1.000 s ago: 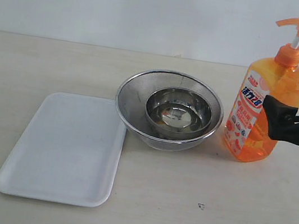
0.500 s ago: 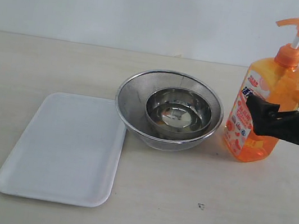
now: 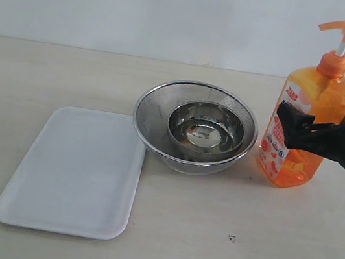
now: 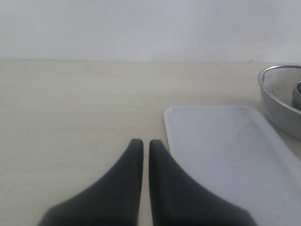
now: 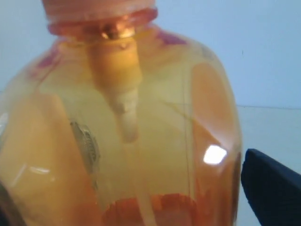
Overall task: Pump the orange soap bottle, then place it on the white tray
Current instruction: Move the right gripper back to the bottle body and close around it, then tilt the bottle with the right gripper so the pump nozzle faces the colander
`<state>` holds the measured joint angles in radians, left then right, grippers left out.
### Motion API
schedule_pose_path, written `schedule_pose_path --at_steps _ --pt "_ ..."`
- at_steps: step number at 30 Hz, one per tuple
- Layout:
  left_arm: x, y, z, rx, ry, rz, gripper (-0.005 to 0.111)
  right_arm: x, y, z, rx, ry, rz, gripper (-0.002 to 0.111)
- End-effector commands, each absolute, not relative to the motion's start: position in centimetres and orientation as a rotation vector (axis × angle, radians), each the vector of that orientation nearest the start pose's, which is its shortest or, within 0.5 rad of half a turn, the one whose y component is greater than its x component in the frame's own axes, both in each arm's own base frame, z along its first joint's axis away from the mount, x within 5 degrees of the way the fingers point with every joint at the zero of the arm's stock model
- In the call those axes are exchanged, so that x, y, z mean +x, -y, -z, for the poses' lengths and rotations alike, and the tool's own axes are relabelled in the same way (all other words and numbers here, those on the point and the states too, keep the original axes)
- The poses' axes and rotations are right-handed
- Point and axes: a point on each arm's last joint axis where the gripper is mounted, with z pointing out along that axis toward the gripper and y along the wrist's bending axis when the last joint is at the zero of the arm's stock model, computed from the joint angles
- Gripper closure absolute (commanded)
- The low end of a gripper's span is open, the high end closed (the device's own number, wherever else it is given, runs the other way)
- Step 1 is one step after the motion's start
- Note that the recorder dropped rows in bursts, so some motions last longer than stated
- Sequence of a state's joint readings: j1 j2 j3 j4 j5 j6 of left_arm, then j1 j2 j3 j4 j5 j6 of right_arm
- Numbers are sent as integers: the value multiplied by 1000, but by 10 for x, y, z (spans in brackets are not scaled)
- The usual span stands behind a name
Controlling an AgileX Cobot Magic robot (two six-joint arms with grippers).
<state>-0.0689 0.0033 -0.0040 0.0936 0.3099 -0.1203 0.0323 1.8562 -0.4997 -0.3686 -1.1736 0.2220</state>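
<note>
Currently upright toward the right side of the table [image 3: 207,240]: bottle [image 3: 319,94], pump head on top, label turned toward the strainer, well apart from tray [image 3: 73,173] and not on it. Straddled at mid-height by right gripper [image 3: 291,125] reaching in from the right, jaws spread wide, one dark finger across the front of the label, the other hidden behind the orange body; cannot tell whether either pad touches. Close up in the right wrist view: bottle [image 5: 131,141] filling the picture, dip tube visible inside, one of the fingers [image 5: 270,188] just beside its flank. Between bottle and tray: steel strainer [image 3: 156,110] holding a smaller steel bowl [image 3: 205,131], rim just beside the tray's far right corner and near the bottle's base. Flat on the table's left half, tray with its long sides running front to back. Low over the table, left gripper [image 4: 142,146], jaws together with only a slit between the tips, pointing past a corner of tray [image 4: 225,150], strainer [image 4: 280,99] beyond it.
</note>
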Motion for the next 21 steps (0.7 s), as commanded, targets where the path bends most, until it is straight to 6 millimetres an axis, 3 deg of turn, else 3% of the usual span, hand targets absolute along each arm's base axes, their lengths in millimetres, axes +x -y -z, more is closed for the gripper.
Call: schedule_pose_path --at_steps 1,15,18,21 --pt "54 1 -186 6 -1788 49 102 300 -40 -143 -221 -1663 -369 4" --pt "54 1 -186 6 -1788 49 102 306 -39 -143 -219 -1684 -363 6" --pt "54 1 -186 6 -1788 49 102 306 -39 -143 -215 -1690 -363 20" --pt "54 1 -186 6 -1788 49 102 306 -39 -143 -215 -1690 -363 54"
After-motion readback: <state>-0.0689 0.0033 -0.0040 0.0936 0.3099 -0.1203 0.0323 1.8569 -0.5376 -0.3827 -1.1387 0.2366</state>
